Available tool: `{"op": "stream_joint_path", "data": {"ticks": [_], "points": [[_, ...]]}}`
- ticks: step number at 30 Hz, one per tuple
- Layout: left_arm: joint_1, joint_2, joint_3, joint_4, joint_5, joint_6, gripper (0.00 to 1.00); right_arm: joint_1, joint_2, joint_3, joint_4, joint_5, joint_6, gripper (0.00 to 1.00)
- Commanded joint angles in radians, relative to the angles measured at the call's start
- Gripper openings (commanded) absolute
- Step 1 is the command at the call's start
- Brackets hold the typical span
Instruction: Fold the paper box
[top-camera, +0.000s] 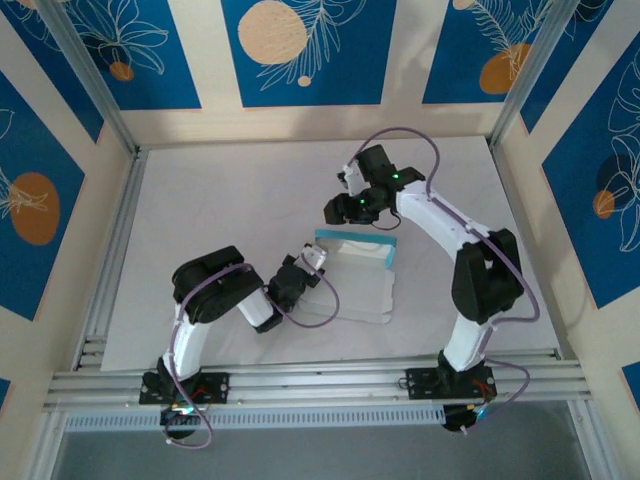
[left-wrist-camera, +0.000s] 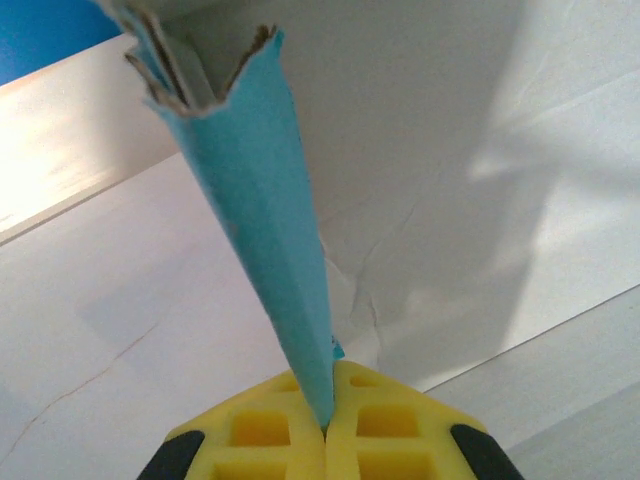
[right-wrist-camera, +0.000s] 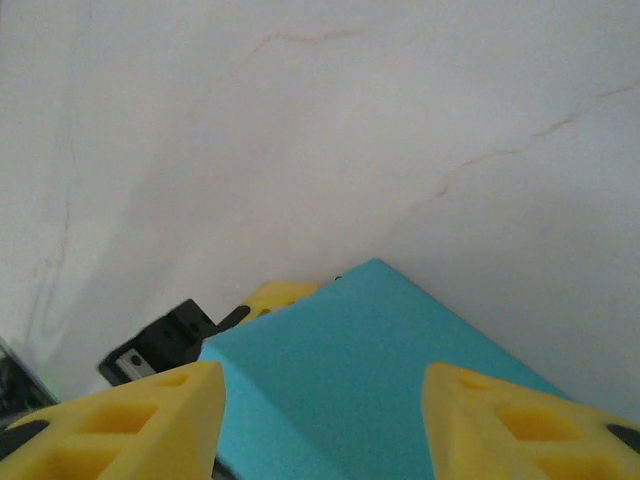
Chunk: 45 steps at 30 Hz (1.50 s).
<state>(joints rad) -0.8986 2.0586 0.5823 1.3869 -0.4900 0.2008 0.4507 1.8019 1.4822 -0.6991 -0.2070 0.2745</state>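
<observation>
The paper box (top-camera: 358, 283) lies mid-table, partly folded, white on top with a light-blue strip along its far and right edges. My left gripper (top-camera: 312, 262) is shut on its left edge. In the left wrist view a light-blue flap (left-wrist-camera: 262, 210) rises from between the closed yellow fingers (left-wrist-camera: 260, 430). My right gripper (top-camera: 345, 208) hangs over the box's far edge. In the right wrist view this gripper (right-wrist-camera: 322, 385) is open, its yellow fingers (right-wrist-camera: 160, 410) spread apart above a light-blue panel (right-wrist-camera: 350, 400), not touching it. A yellow finger of the left gripper (right-wrist-camera: 275, 297) peeks out behind that panel.
The white table sheet (top-camera: 220, 200) stretches to an aluminium frame (top-camera: 110, 250) on the left and right and to rails (top-camera: 320, 385) at the near edge. Blue-patterned walls (top-camera: 300, 50) close in the back and sides.
</observation>
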Motion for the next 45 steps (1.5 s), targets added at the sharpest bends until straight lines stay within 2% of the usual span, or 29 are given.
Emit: {"op": "stream_joint_path", "data": {"ticks": [1, 4, 13, 20, 27, 30, 32, 37, 42, 45], "points": [[0.009, 0.001, -0.015, 0.02, 0.037, 0.011, 0.0, -0.002, 0.058, 0.01, -0.042, -0.189, -0.104, 0.56], [0.013, -0.004, -0.014, 0.019, 0.04, 0.014, 0.0, -0.011, 0.087, 0.014, -0.038, -0.3, -0.091, 0.56], [0.032, -0.018, -0.018, 0.02, 0.038, 0.004, 0.0, -0.012, 0.176, 0.008, -0.075, -0.462, -0.008, 0.56], [0.036, -0.025, -0.014, 0.02, 0.014, 0.0, 0.0, -0.021, 0.169, -0.093, 0.065, -0.589, 0.113, 0.64], [0.064, -0.053, -0.041, 0.021, 0.098, -0.034, 0.0, -0.054, 0.129, -0.259, 0.403, -0.754, 0.387, 0.66], [0.091, -0.068, -0.055, 0.021, 0.2, -0.07, 0.0, -0.057, 0.112, -0.309, 0.472, -0.76, 0.428, 0.66], [0.11, -0.073, -0.061, 0.021, 0.289, -0.099, 0.0, -0.07, 0.122, -0.326, 0.479, -0.719, 0.437, 0.67], [0.157, -0.086, -0.068, 0.021, 0.399, -0.139, 0.0, -0.076, 0.162, -0.366, 0.561, -0.68, 0.477, 0.67], [0.177, -0.088, -0.064, 0.02, 0.431, -0.149, 0.0, -0.063, 0.189, -0.395, 0.651, -0.677, 0.53, 0.67], [0.177, -0.08, -0.059, 0.02, 0.388, -0.161, 0.0, -0.051, 0.198, -0.421, 0.723, -0.678, 0.584, 0.67]]}}
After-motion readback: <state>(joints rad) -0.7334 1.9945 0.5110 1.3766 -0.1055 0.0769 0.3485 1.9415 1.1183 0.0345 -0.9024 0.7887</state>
